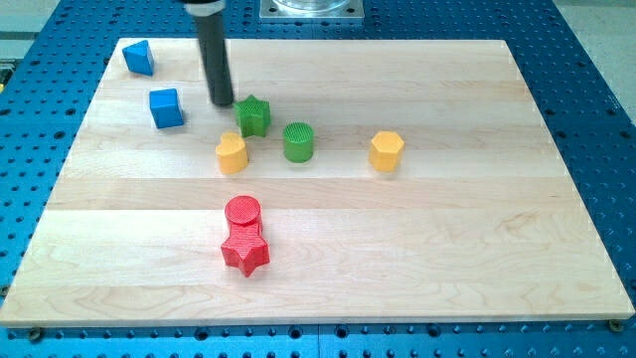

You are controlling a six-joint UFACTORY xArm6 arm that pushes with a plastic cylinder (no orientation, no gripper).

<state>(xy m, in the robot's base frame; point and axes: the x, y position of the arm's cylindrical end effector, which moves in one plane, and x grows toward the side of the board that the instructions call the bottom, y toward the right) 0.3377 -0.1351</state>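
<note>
My tip (pixel 223 101) rests on the wooden board (pixel 447 249) in the upper left part of the view. It stands just left of the green star (pixel 253 115), close to it or touching it. A blue cube (pixel 166 107) lies to the tip's left. Below the star sits a yellow block (pixel 232 153), and a green cylinder (pixel 298 141) stands to the star's lower right. Farther right is a yellow hexagonal block (pixel 387 151).
A blue block (pixel 138 58) lies near the board's top left corner. A red cylinder (pixel 242 212) touches a red star (pixel 245 250) in the lower middle. Blue perforated table surface surrounds the board, and the arm's metal base (pixel 311 9) stands at the view's top.
</note>
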